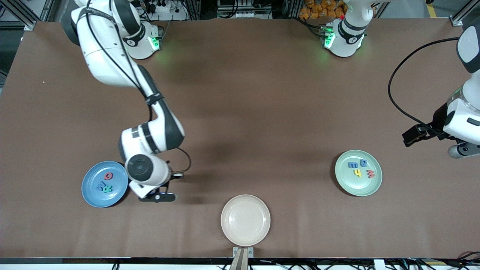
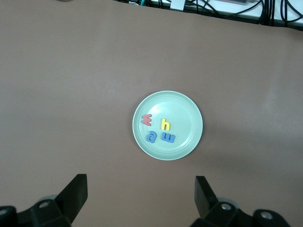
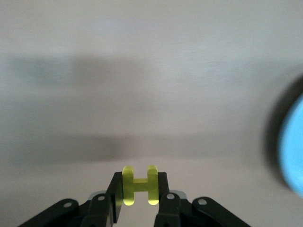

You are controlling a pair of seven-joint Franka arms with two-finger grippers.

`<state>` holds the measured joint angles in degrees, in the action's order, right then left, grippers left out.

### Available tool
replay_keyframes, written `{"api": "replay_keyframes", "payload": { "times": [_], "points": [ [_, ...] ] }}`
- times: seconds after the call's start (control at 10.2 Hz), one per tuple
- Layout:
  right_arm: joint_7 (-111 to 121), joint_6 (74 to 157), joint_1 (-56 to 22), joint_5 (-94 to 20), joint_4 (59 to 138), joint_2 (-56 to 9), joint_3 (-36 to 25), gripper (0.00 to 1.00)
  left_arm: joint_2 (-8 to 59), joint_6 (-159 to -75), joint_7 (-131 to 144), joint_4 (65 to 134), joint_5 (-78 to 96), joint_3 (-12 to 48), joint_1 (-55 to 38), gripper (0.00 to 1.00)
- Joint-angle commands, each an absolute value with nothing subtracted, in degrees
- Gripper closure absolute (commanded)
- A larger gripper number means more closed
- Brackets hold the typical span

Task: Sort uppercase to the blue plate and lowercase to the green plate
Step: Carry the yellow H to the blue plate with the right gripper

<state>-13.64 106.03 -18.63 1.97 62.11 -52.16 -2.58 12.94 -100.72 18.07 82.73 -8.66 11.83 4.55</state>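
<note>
- Nearest the front camera sits a cream plate (image 1: pixel 245 220), bare, close to the counter's (image 1: pixel 262 112) edge.
- Yellow H (image 3: pixel 139 185) is the letter being handled. It is pinched upright between the two fingers of the right pincer (image 3: pixel 140 198), which are pressed tight on its sides.
- In the front view the right pincer (image 1: pixel 157 196) is over bare counter, just beside the blue plate (image 1: pixel 105 184), on the side toward the cream plate. You cannot see the H there, because the wrist hides it.
- On the blue plate lie a red Q (image 1: pixel 108 176) and, nearer the front camera, a teal R (image 1: pixel 106 188) beside a blue letter (image 1: pixel 100 185). I cannot tell if those two touch.
- The right wrist view shows a blurry piece of the blue plate (image 3: pixel 292 150) off to one side of the held H, apart from it.
- The green plate (image 1: pixel 358 173) is well apart, toward the left arm's end of the counter. It holds four small letters: a blue m (image 1: pixel 353 164), a blue e-like letter (image 1: pixel 363 162), a yellow y-like letter (image 1: pixel 358 173) and a red m (image 1: pixel 371 174). They sit close together.
- The left pincer (image 2: pixel 140 191) hangs high in the air with its fingers spread wide and nothing between them. It waits, with the green plate (image 2: pixel 167 125) below it.
- The counter is flat and brown. At its top edge stand the two arm bases with small green lights, and there are cables and metal frames past the edge.
</note>
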Motion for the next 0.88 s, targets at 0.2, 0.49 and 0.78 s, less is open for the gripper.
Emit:
{"api": "replay_keyframes", "payload": {
  "times": [0.2, 0.49, 0.78],
  "points": [
    [10.1, 104.1, -8.5, 2.4, 63.6, -49.5, -3.4, 1.00, 12.5, -100.3, 17.6, 82.7, -7.4, 11.5, 4.6, 0.00],
    [20.9, 109.1, -3.3, 2.4, 65.7, -49.7, -3.5, 1.00, 12.1, -100.3, 17.4, 82.6, -7.3, 11.6, 4.7, 0.00],
    [23.2, 109.1, -2.0, 1.5, 67.1, -49.7, -3.4, 0.00, 11.8, -100.2, 17.1, 82.6, -5.9, 11.6, 4.8, 0.00]
  ]
}}
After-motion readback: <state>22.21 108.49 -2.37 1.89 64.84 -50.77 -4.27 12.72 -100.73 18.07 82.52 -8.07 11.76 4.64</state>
